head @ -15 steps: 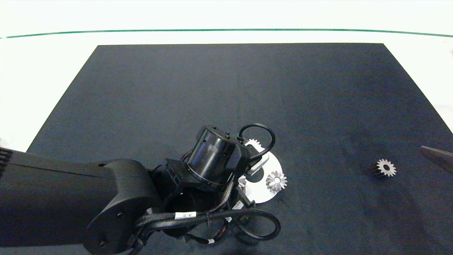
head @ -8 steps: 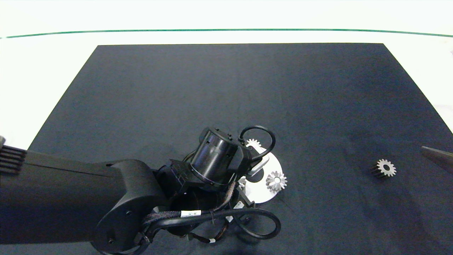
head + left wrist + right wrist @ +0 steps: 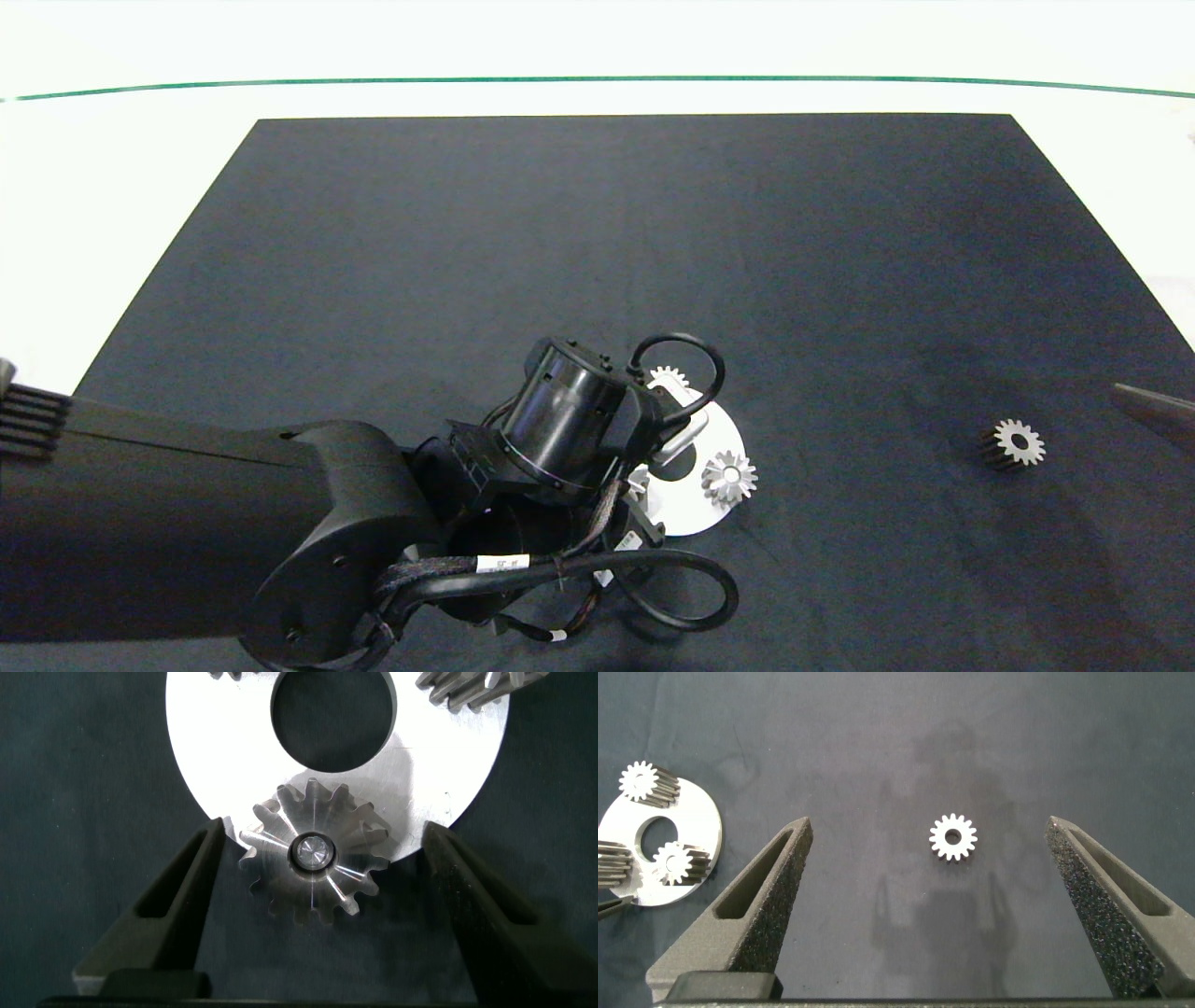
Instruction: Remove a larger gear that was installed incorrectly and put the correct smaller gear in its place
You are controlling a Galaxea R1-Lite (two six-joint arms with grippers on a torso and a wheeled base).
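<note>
My left gripper (image 3: 313, 873) is spread, straddling the larger gear (image 3: 313, 854) on the white ring plate (image 3: 215, 756); bore axis vertical, gear centred between fingers.

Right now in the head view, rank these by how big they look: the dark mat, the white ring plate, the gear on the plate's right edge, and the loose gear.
1. dark mat
2. white ring plate
3. gear on the plate's right edge and loose gear: they look too alike to rank.
</note>
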